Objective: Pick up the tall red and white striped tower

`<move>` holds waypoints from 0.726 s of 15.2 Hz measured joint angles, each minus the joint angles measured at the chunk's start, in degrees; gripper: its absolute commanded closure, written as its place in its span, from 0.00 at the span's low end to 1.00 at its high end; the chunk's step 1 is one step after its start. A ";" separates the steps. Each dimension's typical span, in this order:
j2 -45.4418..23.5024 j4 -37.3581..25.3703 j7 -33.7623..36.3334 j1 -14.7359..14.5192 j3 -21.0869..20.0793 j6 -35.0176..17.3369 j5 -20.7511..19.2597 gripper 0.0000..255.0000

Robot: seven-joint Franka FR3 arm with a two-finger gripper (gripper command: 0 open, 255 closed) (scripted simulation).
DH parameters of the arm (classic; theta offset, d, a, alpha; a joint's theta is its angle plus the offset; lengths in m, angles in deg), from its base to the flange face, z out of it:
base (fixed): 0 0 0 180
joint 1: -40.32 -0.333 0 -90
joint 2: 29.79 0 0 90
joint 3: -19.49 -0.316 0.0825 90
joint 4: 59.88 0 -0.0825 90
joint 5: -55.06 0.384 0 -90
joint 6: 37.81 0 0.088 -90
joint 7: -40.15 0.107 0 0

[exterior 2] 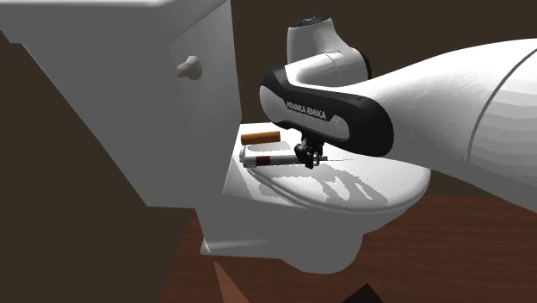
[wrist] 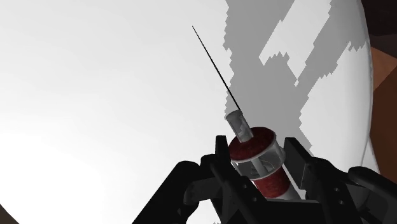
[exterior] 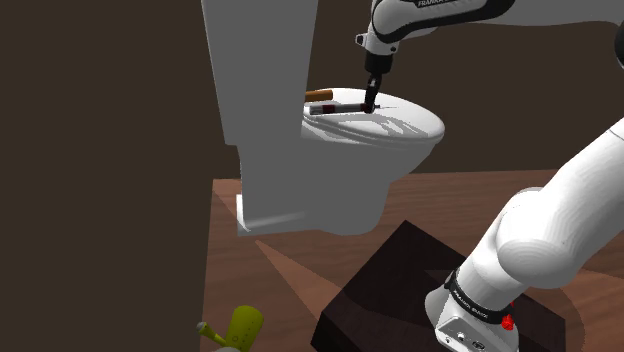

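Your black two-finger gripper (wrist: 257, 151): fingers narrowed, clasping the spire end of the tower | tall red-and-white striped tower (exterior 2: 271, 159): lying flat on the white toilet lid (exterior 2: 379, 185), near a short orange cylinder (exterior 2: 260, 137).

Shoulder view looks past the stand (exterior: 400, 285) to the toilet (exterior: 330, 190); second exterior view sees it closer (wrist view nearest)

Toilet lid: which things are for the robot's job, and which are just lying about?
For the job:
red and white striped tower, lying on its side
black gripper clasping it

Just lying about:
orange-brown cylinder beside it
yellow-green thing on the floor
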 measured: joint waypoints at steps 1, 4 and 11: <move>0.01 0.02 0.00 0.00 0.00 -0.01 0.00 1.00; -0.07 -1.06 -0.21 0.01 0.00 1.03 0.05 1.00; -0.15 -6.30 -0.89 -0.19 -0.29 6.16 0.37 1.00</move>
